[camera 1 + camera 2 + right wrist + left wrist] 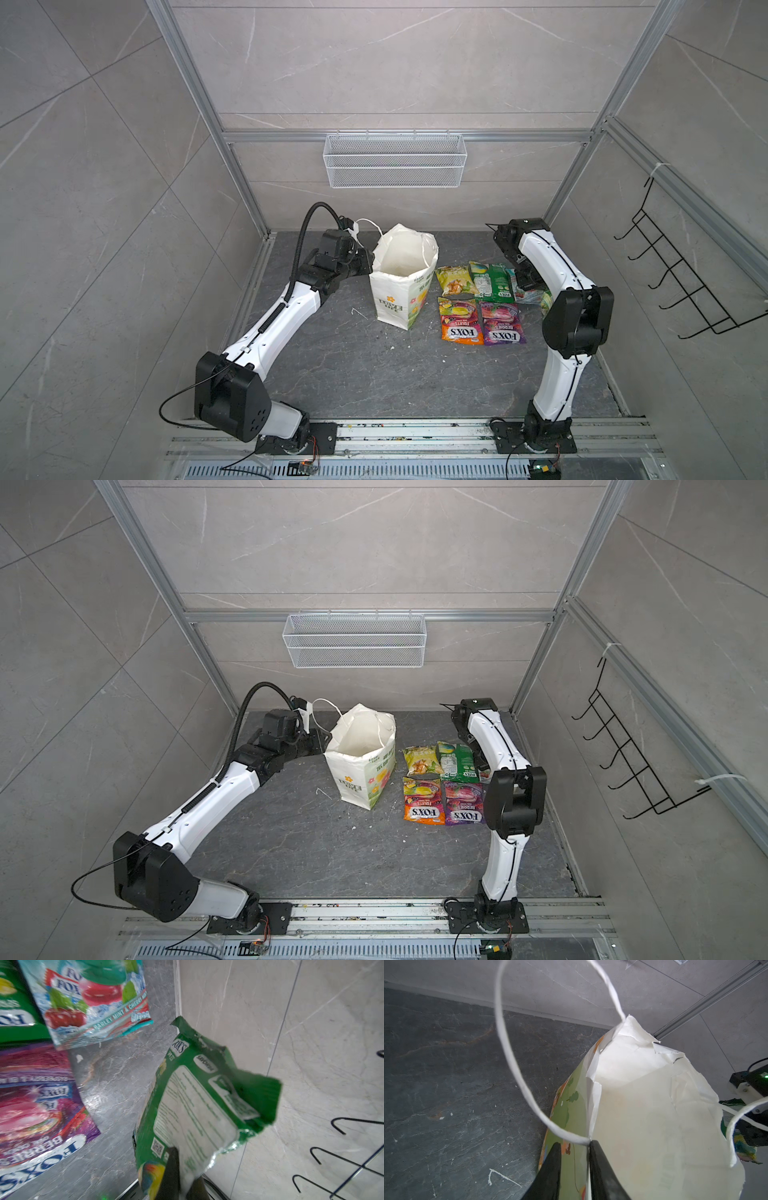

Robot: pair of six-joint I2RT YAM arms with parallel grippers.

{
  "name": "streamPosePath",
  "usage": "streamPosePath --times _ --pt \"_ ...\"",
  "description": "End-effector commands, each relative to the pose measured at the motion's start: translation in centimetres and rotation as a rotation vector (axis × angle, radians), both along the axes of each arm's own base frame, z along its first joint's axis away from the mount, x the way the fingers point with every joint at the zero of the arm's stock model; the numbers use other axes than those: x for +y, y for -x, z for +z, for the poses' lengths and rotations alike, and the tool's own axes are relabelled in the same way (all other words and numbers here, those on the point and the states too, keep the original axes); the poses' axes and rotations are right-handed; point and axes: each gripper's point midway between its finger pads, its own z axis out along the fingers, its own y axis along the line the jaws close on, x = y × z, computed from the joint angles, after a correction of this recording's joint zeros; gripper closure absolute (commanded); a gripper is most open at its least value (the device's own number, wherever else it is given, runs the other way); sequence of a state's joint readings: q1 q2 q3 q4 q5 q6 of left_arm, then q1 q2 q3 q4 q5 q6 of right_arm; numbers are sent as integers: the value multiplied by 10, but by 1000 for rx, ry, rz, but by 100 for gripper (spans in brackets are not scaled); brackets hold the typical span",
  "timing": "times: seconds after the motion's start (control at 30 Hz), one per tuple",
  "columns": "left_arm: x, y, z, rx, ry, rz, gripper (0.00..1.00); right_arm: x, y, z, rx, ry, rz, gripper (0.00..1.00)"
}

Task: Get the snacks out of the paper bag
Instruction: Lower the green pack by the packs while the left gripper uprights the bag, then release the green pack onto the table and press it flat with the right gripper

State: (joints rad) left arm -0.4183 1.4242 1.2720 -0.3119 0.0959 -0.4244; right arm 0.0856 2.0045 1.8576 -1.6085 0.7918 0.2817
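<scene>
R hand (185, 1165) is gripping a green packet (199, 1101), prob. to lay w/ other packets (500, 324) beside the paper bag (395, 299); L hand (575, 1145) is sitting part-open astride its rim.

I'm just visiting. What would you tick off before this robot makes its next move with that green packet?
1. Right gripper shut on the green packet: ok.
2. Bare table beside the purple packet for setting it down: ok.
3. Paper bag upright: ok.
4. Left gripper clamping the bag's rim: not ok, jaws parted either side of it.
5. Bag emptied: cannot tell, its bottom is not clearly shown.
</scene>
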Motion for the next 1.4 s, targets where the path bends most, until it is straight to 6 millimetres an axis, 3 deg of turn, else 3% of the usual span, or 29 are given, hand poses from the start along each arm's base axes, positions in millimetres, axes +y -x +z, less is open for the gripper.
streamPosePath --times 0.0,0.23,0.43,0.57,0.63,0.67,0.73,0.77,1.03,1.2,1.37 --pt "8 3 26 -82 -17 -2 71 -21 21 -5 183 125 -25 100" --pt "15 9 31 -118 -39 11 64 -24 16 -41 240 143 -10 100" --pt "11 10 34 -126 -50 -22 55 -4 13 -78 187 33 22 100" --pt "11 9 33 -125 -55 -27 51 2 19 -96 214 54 30 100" --pt "12 9 33 -130 -59 -25 51 4 23 -104 219 41 24 93" --pt "13 10 33 -133 -65 -23 51 5 25 -108 213 25 20 84" --pt "14 10 34 -138 -71 -22 51 9 25 -109 180 -7 11 66" --pt "14 10 36 -143 -72 -20 51 12 24 -107 147 -30 7 62" --pt "10 3 48 -156 -59 -23 49 31 8 -48 -287 -266 -23 46" --pt "6 -1 53 -158 -34 -25 49 40 20 -51 -517 -436 -141 46" --pt "8 -8 51 -147 -60 1 48 71 44 -78 -638 -765 -259 63"
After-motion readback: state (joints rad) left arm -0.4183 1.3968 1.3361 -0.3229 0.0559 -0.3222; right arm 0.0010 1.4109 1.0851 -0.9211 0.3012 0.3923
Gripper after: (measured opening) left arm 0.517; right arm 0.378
